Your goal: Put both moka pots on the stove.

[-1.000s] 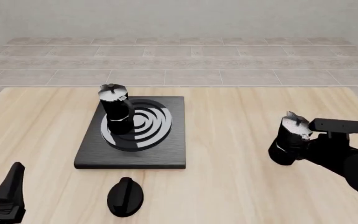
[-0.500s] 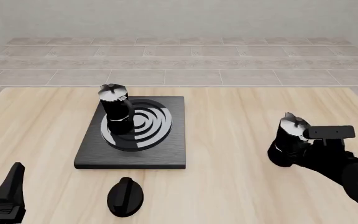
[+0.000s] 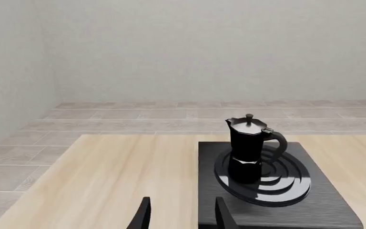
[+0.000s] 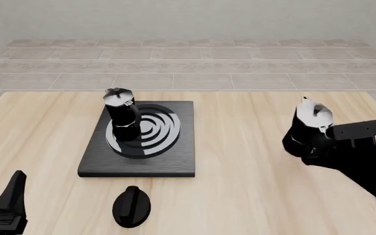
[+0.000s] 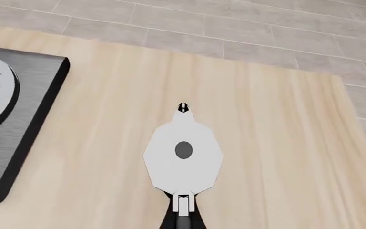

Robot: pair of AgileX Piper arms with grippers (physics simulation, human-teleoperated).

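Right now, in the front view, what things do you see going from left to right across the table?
Left gripper → black oval knob → stove → second moka pot → right gripper's arm.

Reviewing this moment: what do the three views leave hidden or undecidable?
- Right gripper: front view, fingers hidden behind the second moka pot; the right wrist view shows that pot's lid and its handle between the fingertips, but a firm grasp cannot be confirmed.
- Whether that pot is off the table: no contact line visible.
- Left gripper: cut off by the picture's edge in both views.
- Stove: cropped in the right wrist view.
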